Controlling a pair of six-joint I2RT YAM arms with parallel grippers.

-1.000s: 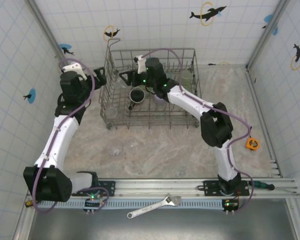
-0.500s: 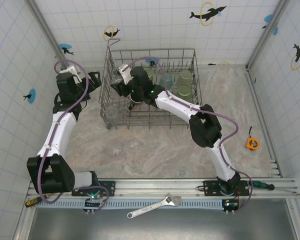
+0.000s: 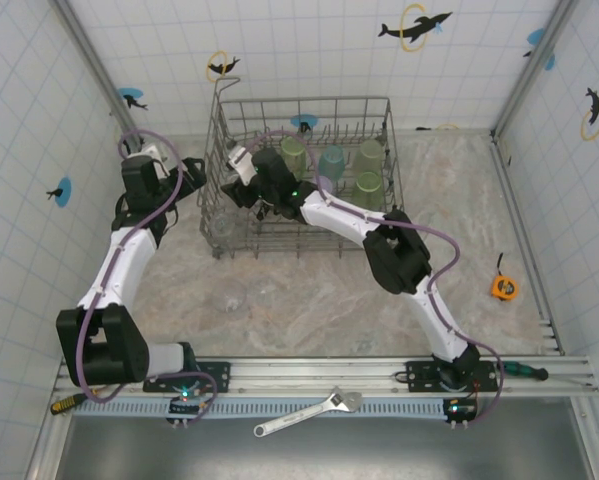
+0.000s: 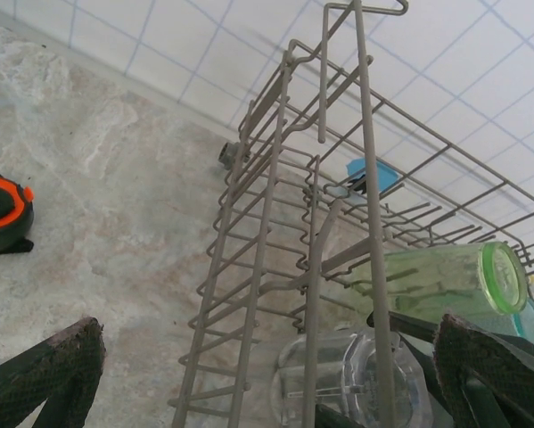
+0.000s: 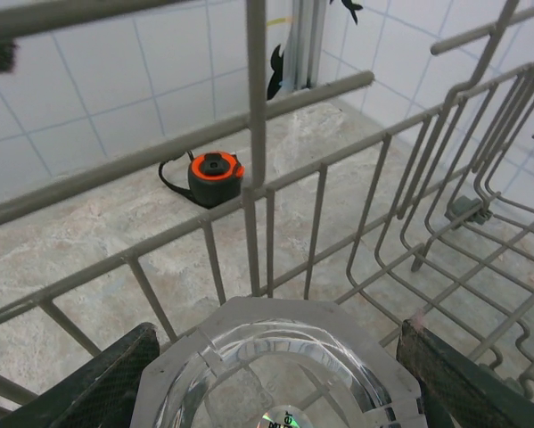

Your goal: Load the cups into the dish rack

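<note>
Right wrist view: the right pincer is clamped on a clear cup inside the dish rack, by its left wall; the rack sits at the desk's far edge. Just outside that wall the left pincer stands apart.

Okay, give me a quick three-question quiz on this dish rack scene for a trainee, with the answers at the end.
1. True or false: the left gripper is shut on something.
2. What sits between the fingers of the right gripper? A) a clear cup B) a spoon C) a plate
3. Fill in: one loose clear cup lies outside the dish rack, on the ____.
Key: 1 false, its jaws stand open beside the rack. 2 A. 3 table.
</note>
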